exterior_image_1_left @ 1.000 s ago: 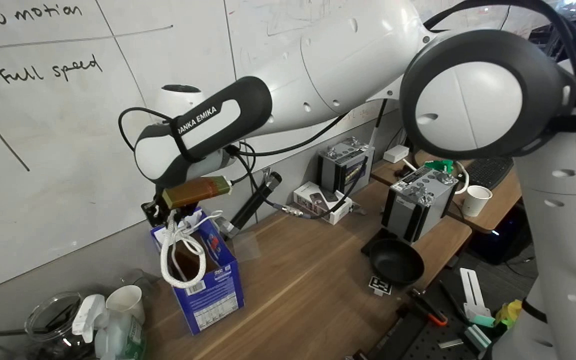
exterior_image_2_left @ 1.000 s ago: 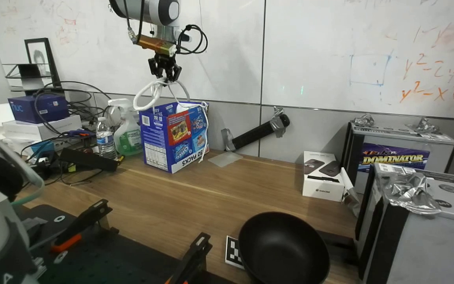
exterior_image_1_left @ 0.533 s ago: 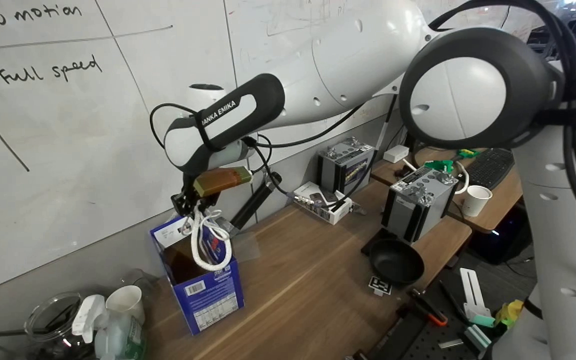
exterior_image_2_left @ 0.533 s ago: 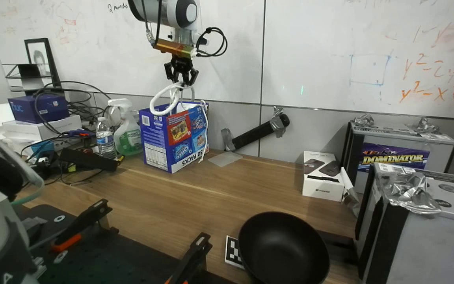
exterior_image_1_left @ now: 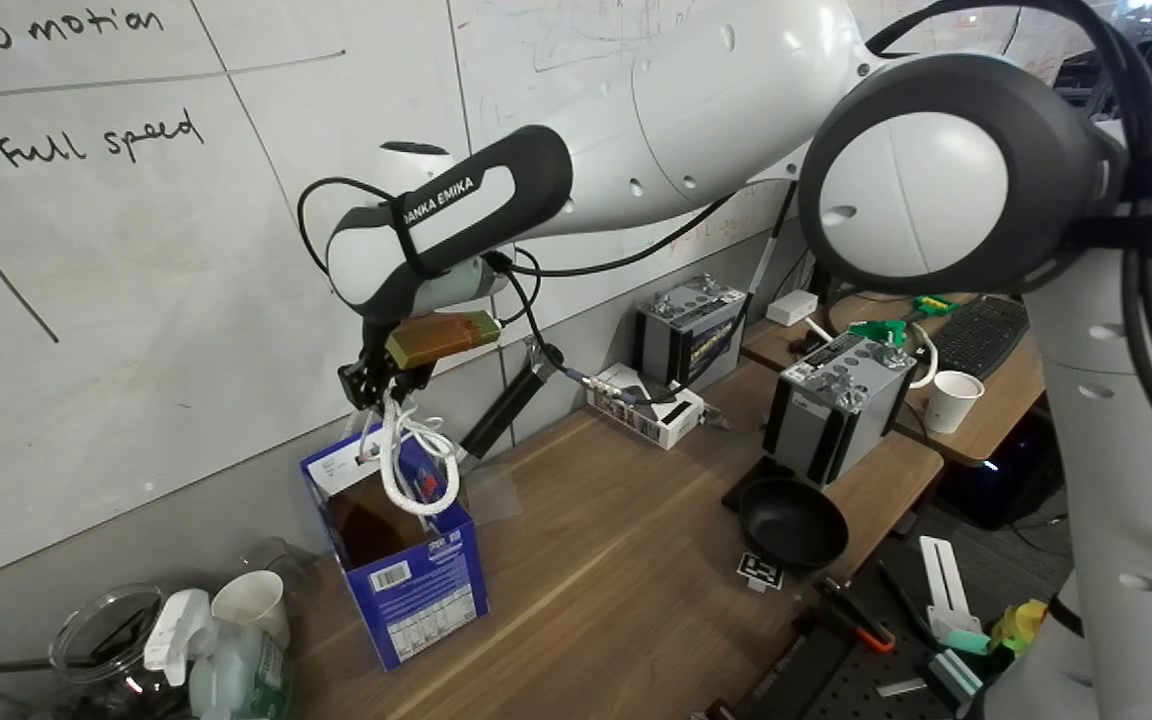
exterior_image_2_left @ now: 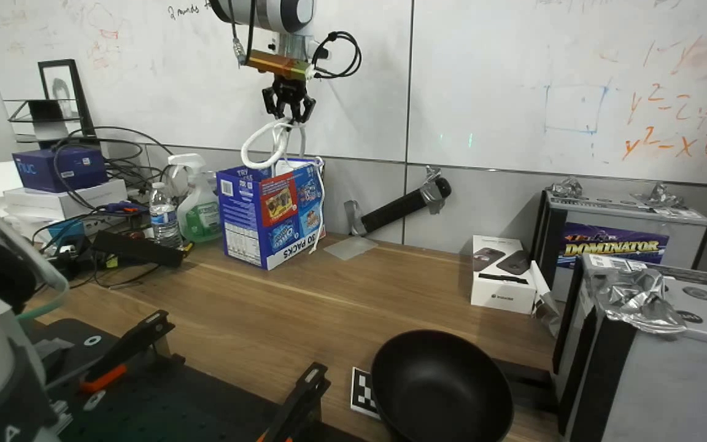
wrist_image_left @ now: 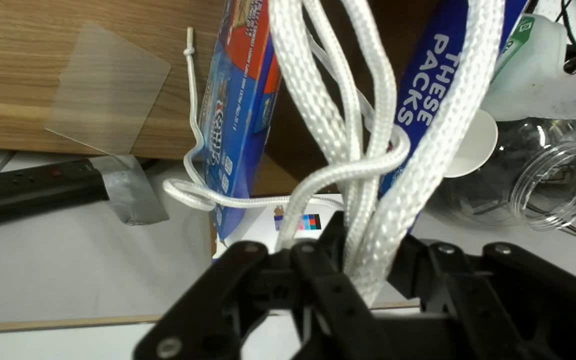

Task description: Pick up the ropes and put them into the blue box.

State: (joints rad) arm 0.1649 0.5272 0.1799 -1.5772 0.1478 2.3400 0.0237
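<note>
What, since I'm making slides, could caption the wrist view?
Gripper holds white rope over the blue box, one knotted end outside.

And there's the whiteboard (exterior_image_2_left: 452,80), wide and scribbled on! Grey panelling (exterior_image_2_left: 488,209) below, behind the wood-grain worktop (exterior_image_2_left: 329,294). Dark floor (exterior_image_1_left: 1001,568) underneath!

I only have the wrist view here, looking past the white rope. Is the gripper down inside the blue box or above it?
Observer: Above it. In an exterior view the gripper hangs higher than the rim of the blue box, with a clear gap between.
Operator: And the thin cord that I see outside the box, how low does it hang?
Observer: In an exterior view the thin cord runs down the picture-covered side to about the bottom edge; whether its end touches the table, I can't tell.
</note>
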